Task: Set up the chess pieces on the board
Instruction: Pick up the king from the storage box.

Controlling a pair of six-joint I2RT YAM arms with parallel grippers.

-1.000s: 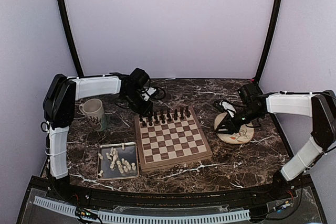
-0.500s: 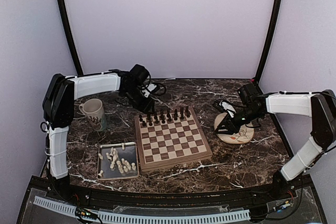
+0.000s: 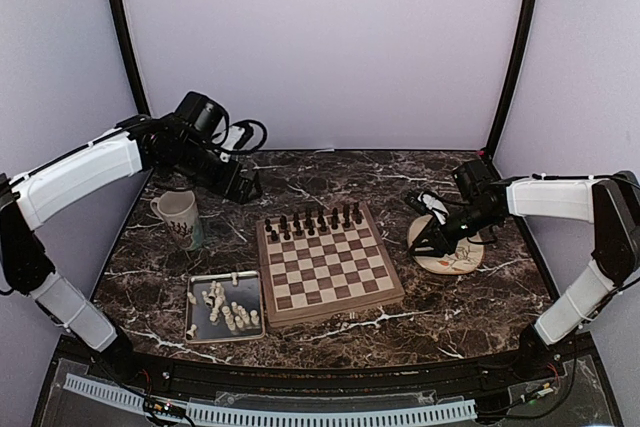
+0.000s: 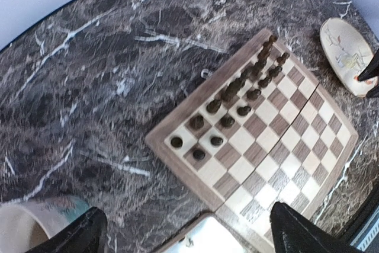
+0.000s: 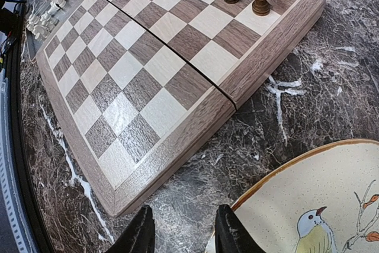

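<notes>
Polished dark marble worktop (image 3: 450, 312), white-veined, carries a satin-smooth wooden board (image 3: 330, 265), turned brown wooden chess pieces (image 5: 260, 1), a dull grey metal tray (image 3: 248, 289) and a speckled glazed plate (image 5: 308, 194); my right gripper (image 5: 183, 208) has matt black fingers (image 5: 142, 235).

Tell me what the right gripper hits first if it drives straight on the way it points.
The right gripper probably meets the marble tabletop beside the plate, short of the board; depth is unclear.

A dark brown marble bench (image 3: 330, 172) veined with white spans the enclosure; a plain pale lilac back wall (image 3: 320, 47) rises behind it; matching side walls (image 3: 50, 67) flank it; two black struts (image 3: 125, 47) edge the back corners; the light is soft and even.
</notes>
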